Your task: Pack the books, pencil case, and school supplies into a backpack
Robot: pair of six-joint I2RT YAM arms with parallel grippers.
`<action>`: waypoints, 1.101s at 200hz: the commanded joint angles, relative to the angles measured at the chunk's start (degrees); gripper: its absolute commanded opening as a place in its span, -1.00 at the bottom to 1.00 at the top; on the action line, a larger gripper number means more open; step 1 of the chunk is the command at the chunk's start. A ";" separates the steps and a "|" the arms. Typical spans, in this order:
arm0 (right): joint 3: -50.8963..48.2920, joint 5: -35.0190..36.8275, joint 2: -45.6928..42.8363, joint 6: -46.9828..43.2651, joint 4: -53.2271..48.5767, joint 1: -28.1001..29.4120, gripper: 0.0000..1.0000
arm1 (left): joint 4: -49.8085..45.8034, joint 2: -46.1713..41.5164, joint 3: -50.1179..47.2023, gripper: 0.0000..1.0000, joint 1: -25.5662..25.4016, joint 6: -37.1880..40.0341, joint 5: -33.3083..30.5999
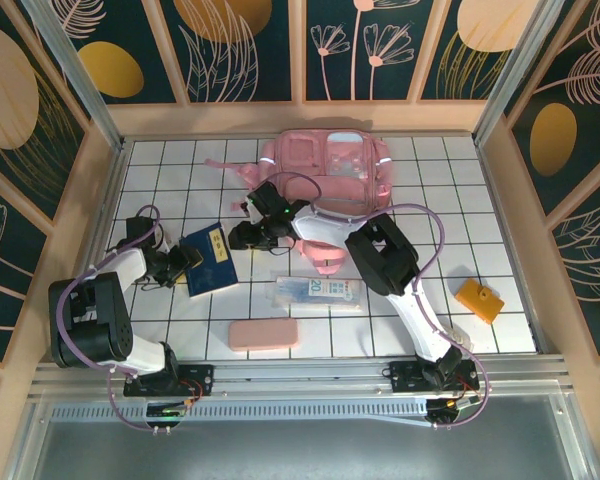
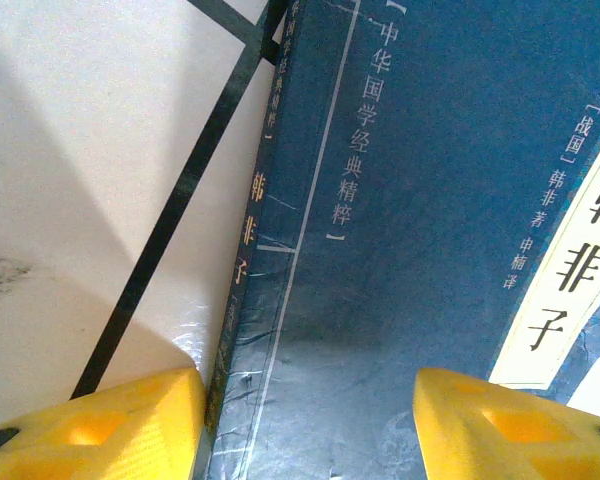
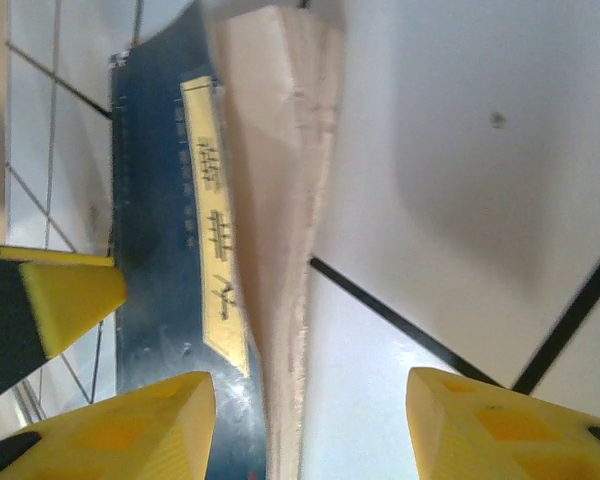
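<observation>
From above, the book (image 1: 211, 259) lay on the surface (image 1: 160, 180) between both tools, well short of the backpack (image 1: 330, 165). The left wrist view showed the left tool (image 2: 305, 425) released, straddling the spine. The right wrist view showed the right tool (image 3: 305, 425) released around the page edge. Judged next: clench, then lift.

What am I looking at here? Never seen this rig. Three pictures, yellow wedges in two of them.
Two robot arms are bolted at the near edge of a tiled table. The overhead picture looks down on both. The other two come from cameras on the wrists; the yellow wedges are gripper fingers.

The left gripper is open, its fingers either side of the spine edge of a navy book, not gripping. The right gripper is open around the page edge of the same book.

Lying loose: a pink pencil case, a clear packet marked 20, and an orange block.
</observation>
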 commanded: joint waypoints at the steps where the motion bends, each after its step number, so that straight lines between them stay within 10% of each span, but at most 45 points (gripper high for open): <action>1: 3.01 -4.07 0.55 -4.09 -0.84 0.32 0.07 | -2.64 2.20 -2.13 0.16 -0.88 -0.79 2.02; 74: 12.01 -3.14 9.38 -4.25 -4.24 0.90 -0.12 | -2.18 2.03 -0.99 0.16 -0.89 0.99 6.50; 148: 12.67 -14.25 13.32 -1.12 -0.32 0.55 -1.00 | 2.70 4.15 -1.46 0.21 -0.88 1.16 16.96; 220: 8.13 -29.33 12.53 4.23 6.98 -2.30 -1.00 | 5.51 3.53 -4.98 0.29 -0.88 -0.47 19.91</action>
